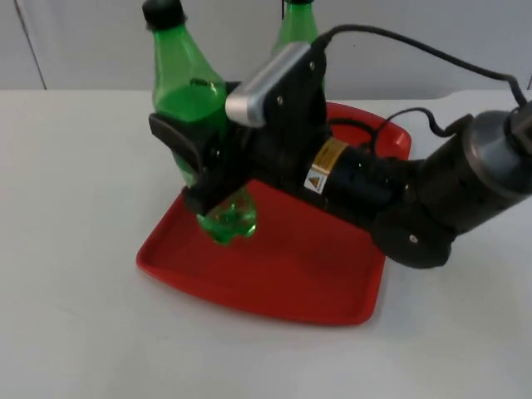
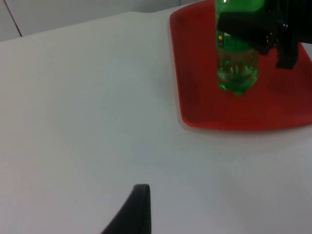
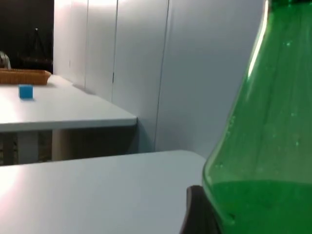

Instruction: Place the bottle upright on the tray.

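Green clear-plastic bottle (image 1: pixel 187 91) upright | red tray (image 1: pixel 274 274) | right gripper (image 1: pixel 204 166) jaws clamp it

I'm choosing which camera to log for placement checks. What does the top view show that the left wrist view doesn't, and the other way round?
Top view alone: the held green bottle's black cap and whole length, the right arm, and a second green bottle behind it.

Left wrist view alone: a side-on look at the bottle's base, which seems to hang just above the tray floor.

Both: the red tray and the right gripper clamped around the upright bottle's body.
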Robot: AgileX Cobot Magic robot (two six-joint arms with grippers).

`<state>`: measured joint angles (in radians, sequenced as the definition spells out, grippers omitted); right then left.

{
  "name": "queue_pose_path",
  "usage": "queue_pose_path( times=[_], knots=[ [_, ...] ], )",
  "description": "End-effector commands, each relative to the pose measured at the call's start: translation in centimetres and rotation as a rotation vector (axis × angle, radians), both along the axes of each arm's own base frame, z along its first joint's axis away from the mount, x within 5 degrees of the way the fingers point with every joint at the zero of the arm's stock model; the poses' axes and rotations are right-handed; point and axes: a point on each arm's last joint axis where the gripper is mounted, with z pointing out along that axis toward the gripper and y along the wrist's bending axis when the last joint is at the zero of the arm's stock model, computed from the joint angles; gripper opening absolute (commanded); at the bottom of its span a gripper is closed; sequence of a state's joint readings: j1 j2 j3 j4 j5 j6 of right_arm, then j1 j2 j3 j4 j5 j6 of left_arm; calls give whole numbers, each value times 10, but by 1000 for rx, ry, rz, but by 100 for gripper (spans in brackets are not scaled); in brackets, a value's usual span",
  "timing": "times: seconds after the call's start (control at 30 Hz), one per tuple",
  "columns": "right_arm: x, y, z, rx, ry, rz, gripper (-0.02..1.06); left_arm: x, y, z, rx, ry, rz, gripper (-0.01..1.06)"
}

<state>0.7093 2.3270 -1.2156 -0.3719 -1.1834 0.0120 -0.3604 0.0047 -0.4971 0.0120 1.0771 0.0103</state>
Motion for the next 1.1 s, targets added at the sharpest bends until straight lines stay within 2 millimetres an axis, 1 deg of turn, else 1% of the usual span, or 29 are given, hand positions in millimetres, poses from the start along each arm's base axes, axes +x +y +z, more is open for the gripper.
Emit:
queue_pose_path(
  times=[0.0, 0.13, 0.23, 0.7, 0.8, 0.83, 0.87, 0.93, 0.97, 1.0, 1.03, 1.07],
  knots=[
    [0, -2, -2, 9, -34, -1, 0, 0, 0, -1, -8, 0, 2, 105],
    [2, -5, -23, -16, 6, -16, 0, 0, 0, -1, -8, 0, 2, 105],
    [5, -8, -28, -21, 18, -26, 0, 0, 0, -1, -8, 0, 2, 105],
    [6, -10, -28, -23, 16, -28, 0, 0, 0, -1, -8, 0, 2, 105],
    [6, -10, -28, -23, 16, -28, 3, 0, 0, -1, -8, 0, 2, 105],
    [6, -10, -29, -24, 18, -28, 7, 0, 0, -1, -6, -1, 3, 105],
    [6, -10, -29, -24, 18, -28, 12, 0, 0, -1, -6, -1, 3, 105],
    [5, -11, -30, -27, 21, -28, 28, 0, 0, -1, -6, -1, 3, 105],
    [5, -11, -30, -27, 21, -28, 28, 0, 0, -1, -6, -1, 3, 105],
    [4, -12, -31, -32, 27, -28, 35, 0, 0, -1, -6, -1, 3, 105],
    [2, -14, -35, -44, 35, -28, 53, 0, 0, -1, -6, -1, 3, 105],
    [1, -15, -36, -47, 40, -28, 56, 0, 0, -1, -6, -1, 3, 105]
  ],
)
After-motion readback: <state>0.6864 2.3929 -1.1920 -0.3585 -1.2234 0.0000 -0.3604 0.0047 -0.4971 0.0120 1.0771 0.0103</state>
